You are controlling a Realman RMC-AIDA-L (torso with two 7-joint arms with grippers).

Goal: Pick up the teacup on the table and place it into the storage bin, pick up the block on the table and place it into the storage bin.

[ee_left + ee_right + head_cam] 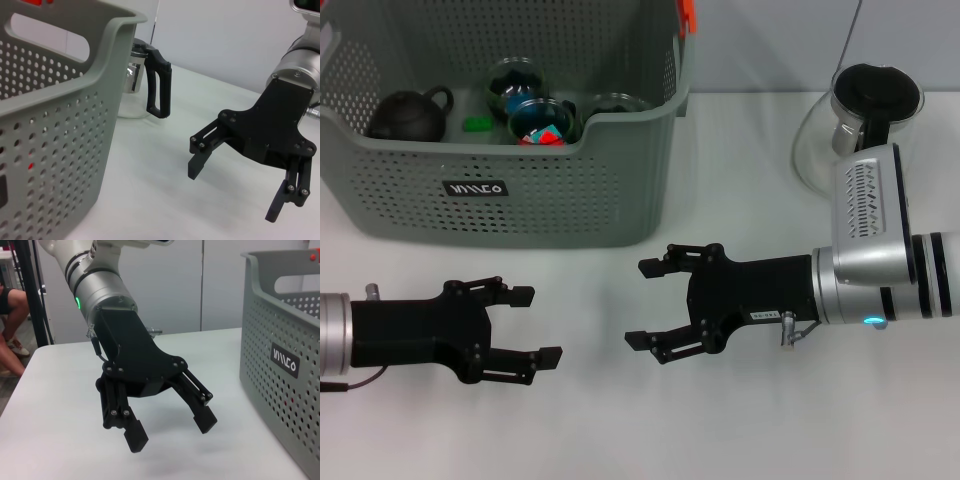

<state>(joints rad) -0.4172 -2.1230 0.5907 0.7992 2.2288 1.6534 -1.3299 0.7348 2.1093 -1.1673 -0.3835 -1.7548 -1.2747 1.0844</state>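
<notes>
The grey perforated storage bin point(520, 190) stands at the back left, with an orange clip point(686, 15) on its rim. Inside it are a dark teacup point(542, 120) with something red and blue in it, a small green block point(475, 125) and two more glass cups point(515, 80). My left gripper point(540, 326) is open and empty, low over the table in front of the bin. My right gripper point(640, 304) is open and empty, facing it from the right. The left wrist view shows the right gripper point(233, 192), and the right wrist view shows the left gripper point(171, 432).
A black teapot point(408, 115) lies in the bin's left part. A glass pitcher point(865, 120) with a black lid and handle stands at the back right, also seen in the left wrist view point(137, 75) beside the bin wall point(50, 125). The bin's logo side point(280, 340) faces the grippers.
</notes>
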